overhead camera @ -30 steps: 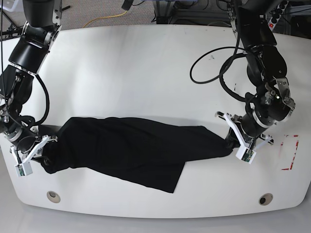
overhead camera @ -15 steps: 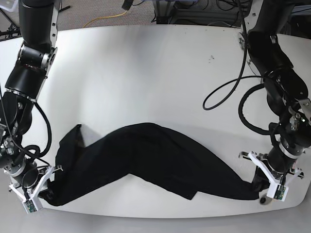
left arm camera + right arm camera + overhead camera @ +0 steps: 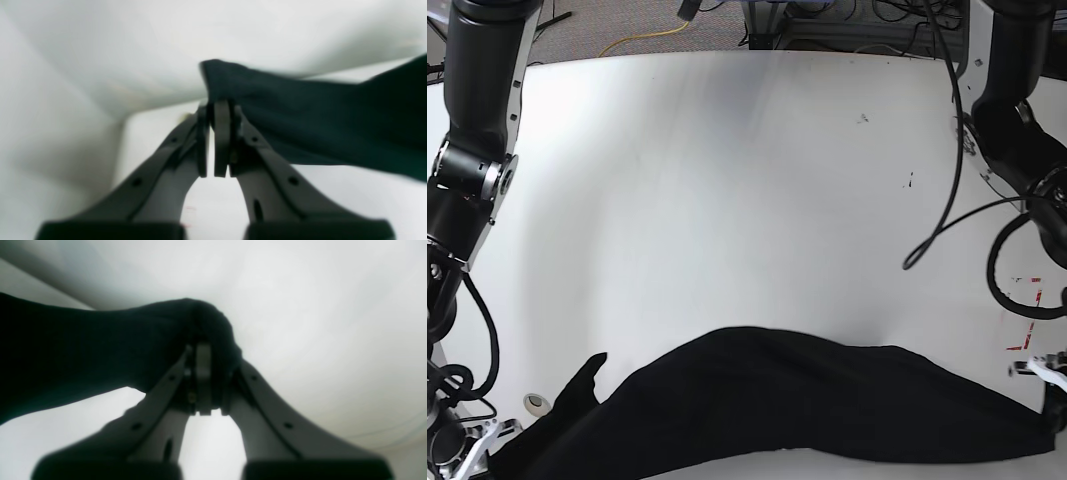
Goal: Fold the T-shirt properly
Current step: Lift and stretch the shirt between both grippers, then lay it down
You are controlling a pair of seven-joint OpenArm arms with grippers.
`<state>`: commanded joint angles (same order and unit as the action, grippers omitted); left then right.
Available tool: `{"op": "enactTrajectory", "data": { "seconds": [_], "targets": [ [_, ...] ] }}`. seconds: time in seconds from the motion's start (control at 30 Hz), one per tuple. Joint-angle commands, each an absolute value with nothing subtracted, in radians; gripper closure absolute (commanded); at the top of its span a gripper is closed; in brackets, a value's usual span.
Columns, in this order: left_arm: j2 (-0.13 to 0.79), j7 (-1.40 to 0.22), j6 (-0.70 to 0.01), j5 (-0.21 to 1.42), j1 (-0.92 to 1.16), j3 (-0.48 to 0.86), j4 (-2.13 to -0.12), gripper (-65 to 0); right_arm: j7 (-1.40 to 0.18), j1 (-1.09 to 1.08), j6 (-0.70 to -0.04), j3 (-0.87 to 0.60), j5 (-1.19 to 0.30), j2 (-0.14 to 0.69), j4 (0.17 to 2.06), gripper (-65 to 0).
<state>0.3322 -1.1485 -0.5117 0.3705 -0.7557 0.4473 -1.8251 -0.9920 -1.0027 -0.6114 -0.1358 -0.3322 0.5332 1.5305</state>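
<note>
Fabric gathered into a long dark band is held up in the air above the near edge of the white table (image 3: pixel 727 180), and this is the T-shirt (image 3: pixel 807 400), stretched from the near left corner to the near right one. At the left end in the base view, the right gripper (image 3: pixel 206 356) has its jaws closed tight on a bunched wad of the black cloth, which wraps over the fingertips (image 3: pixel 202 356). A loose flap of the shirt sticks up just right of that corner. At the far right end, the left gripper (image 3: pixel 218 113) is pinched shut on the other end of the shirt, the cloth trailing away to its right in the wrist view. No graphic or text shows on the fabric.
</note>
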Motion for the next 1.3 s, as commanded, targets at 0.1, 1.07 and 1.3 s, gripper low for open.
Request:
{"op": "enactTrajectory", "data": {
  "seconds": [0.1, 1.07, 1.3],
  "targets": [
    [0.374, -1.148, -0.512, 0.371, -0.792, 0.447, -1.824, 0.0, -0.993, -1.021, -0.611, -0.136, -0.332, 0.552, 1.531, 0.0],
    [0.472, -1.15, -0.507, 0.371, -0.98, 0.513, -1.675, 0.0, -0.993, -1.168, -0.604, -0.137, -0.334, 0.556, 1.363, 0.0],
    [0.489, -1.15, -0.51, 0.371, -0.995, 0.493, -1.675, 0.0, -1.017, -1.194, -0.604, -0.136, -0.34, 0.552, 1.363, 0.0]
  ]
}}
